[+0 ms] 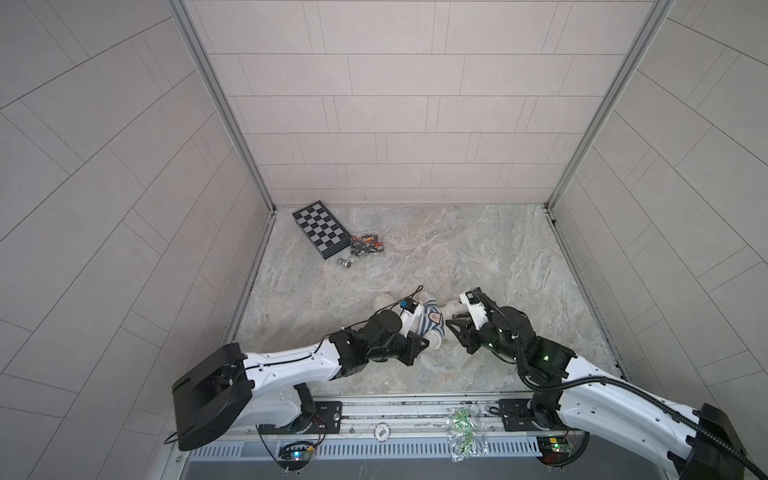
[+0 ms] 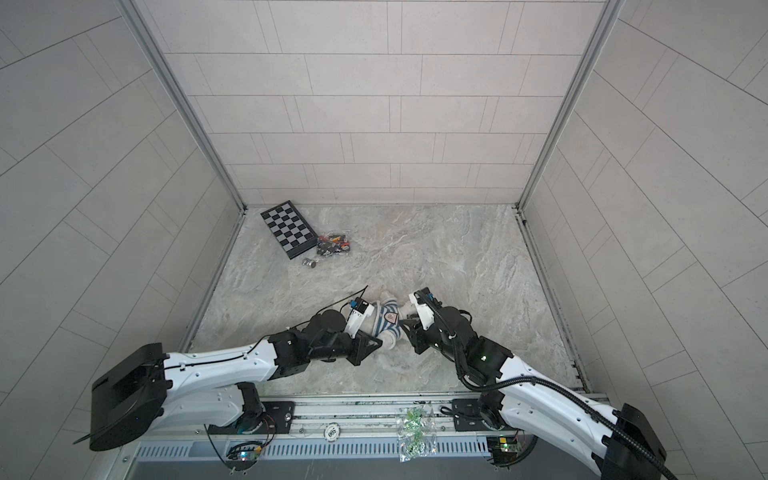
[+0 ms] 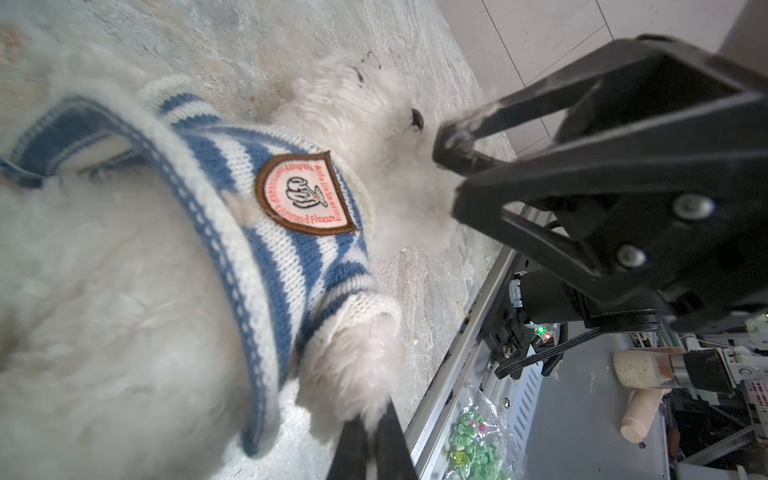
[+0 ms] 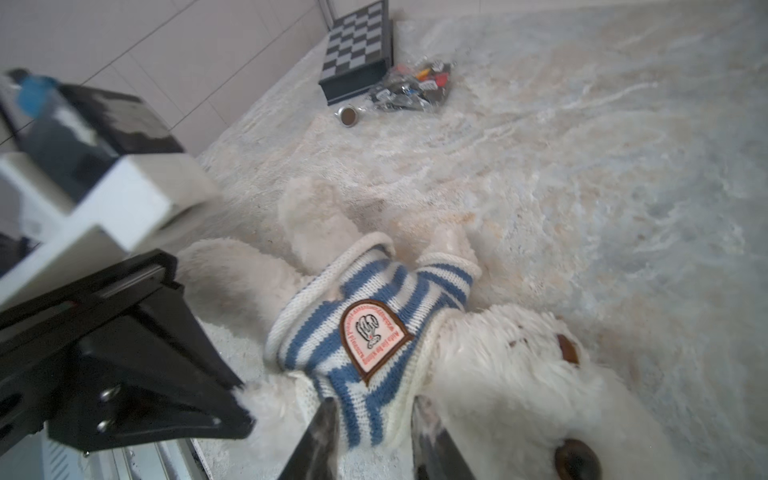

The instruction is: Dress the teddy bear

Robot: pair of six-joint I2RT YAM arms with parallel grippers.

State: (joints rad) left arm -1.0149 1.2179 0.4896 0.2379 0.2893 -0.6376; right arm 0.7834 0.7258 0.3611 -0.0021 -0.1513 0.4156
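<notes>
One bear (image 1: 452,311), white plush with dark eyes and nose: lies on the bench (image 1: 498,257) at near centre, head to the right, legs to the left.

One shirt (image 1: 432,322), blue-and-white striped knit with cream trim: on the bear, covering chest and shoulders. A paw pokes out of each sleeve, and the belly below the hem is bare fur.

One badge (image 3: 305,193), shield-shaped, brown-edged: sewn on the shirt's chest.

Left end effector (image 3: 370,428): comes in from the left. Its jaws are closed tight on the fur of the bear's nearer paw, just past the cuff.

Right end effector (image 4: 374,405): comes in from the right, at the bear's neck, beside the head. Its jaws are part-way open, with striped knit near the collar lying between the two fingers (image 4: 324,428). Whether either finger touches the knit cannot be told.

One chessboard (image 1: 320,228), folded, black and grey squares: flat in the far left corner of the bench.

One bag of parts (image 1: 365,245), clear, small mixed pieces: just right of the chessboard's near end.

One metal cylinder (image 1: 344,263), small: just near of the chessboard and the bag of parts, well apart from the bear.

One bag of green pieces (image 1: 463,432), clear: on the rail (image 1: 395,409) at the near edge, right of centre.
</notes>
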